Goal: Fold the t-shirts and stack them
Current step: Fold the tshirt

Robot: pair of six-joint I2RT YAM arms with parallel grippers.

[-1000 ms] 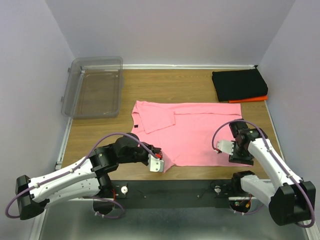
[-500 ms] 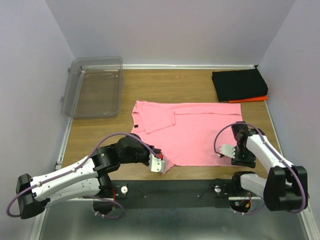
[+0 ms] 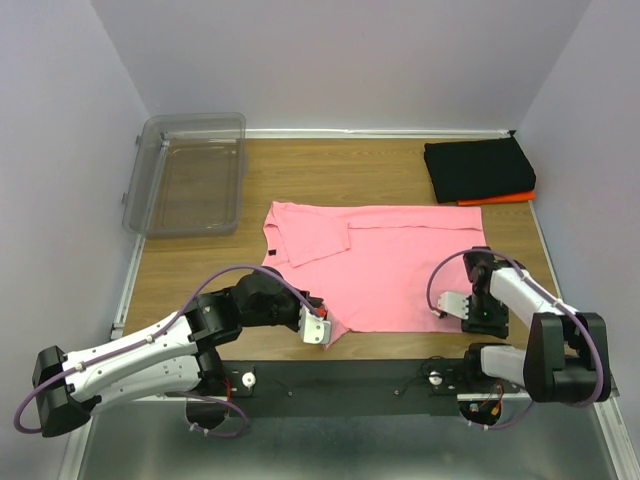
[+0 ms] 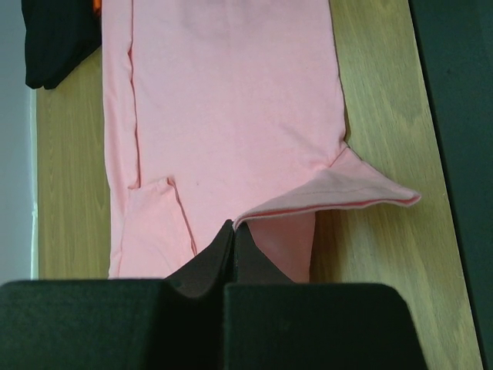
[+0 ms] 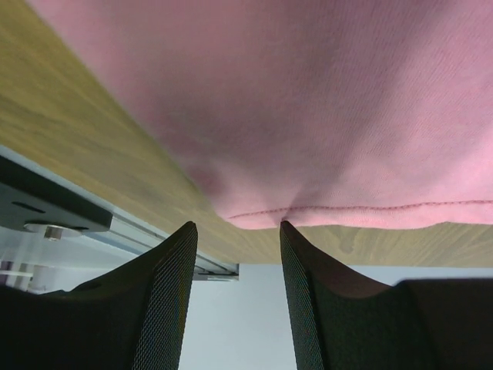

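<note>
A salmon-pink t-shirt (image 3: 390,265) lies flat across the middle of the table, its upper left sleeve folded in. My left gripper (image 3: 318,328) is shut on the shirt's near left corner. In the left wrist view that hem corner (image 4: 331,196) curls up off the wood from my closed left gripper (image 4: 233,226). My right gripper (image 3: 480,322) stands open at the shirt's near right corner. In the right wrist view one fingertip (image 5: 286,231) touches the stitched hem (image 5: 347,212), and the hem's corner lies between the jaws. A folded black t-shirt (image 3: 478,168) rests on a folded orange one (image 3: 500,198) at the back right.
A clear plastic bin (image 3: 190,175) stands at the back left. The dark metal rail (image 3: 350,378) with the arm bases runs along the near edge, just below both grippers. Bare wood shows left of the pink shirt.
My right arm has drawn back toward the near edge at the shirt's right corner, and its jaws have narrowed a little. The left gripper has kept its hold and hardly moved.
</note>
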